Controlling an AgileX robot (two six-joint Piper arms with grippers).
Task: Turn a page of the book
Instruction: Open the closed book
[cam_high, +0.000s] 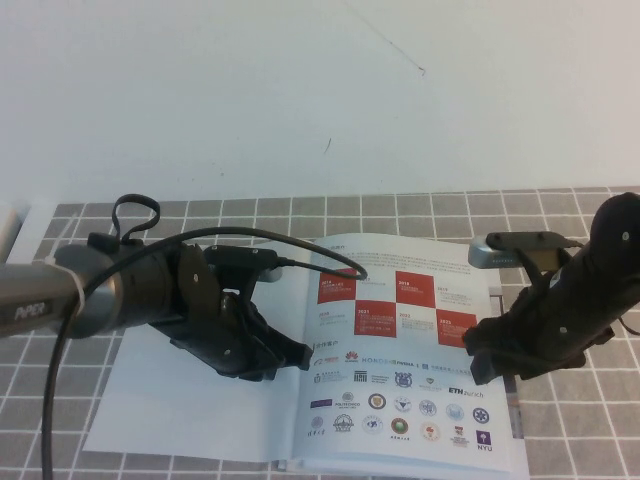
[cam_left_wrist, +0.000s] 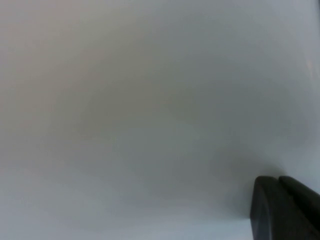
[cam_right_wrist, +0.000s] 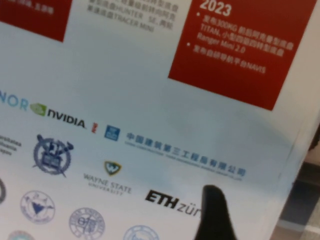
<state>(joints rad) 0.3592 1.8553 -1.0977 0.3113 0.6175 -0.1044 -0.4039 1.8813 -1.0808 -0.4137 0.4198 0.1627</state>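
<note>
Looking down from the high view, I see the book (cam_high: 310, 400) lying open and flat on the checked desk (cam_high: 580, 450), its spine running away from me, its near edge cut off. My left gripper (cam_high: 285, 355) rests low over the blank left sheet, hiding part of it; I cannot tell how its fingers (cam_left_wrist: 282, 210) stand. My right gripper (cam_high: 478, 358) sits at the outer edge of the page (cam_high: 400, 340) with the red squares and logos, fingers (cam_right_wrist: 215, 212) spread wide, grasping nothing that I can see, only one dark tip showing in the wrist view
</note>
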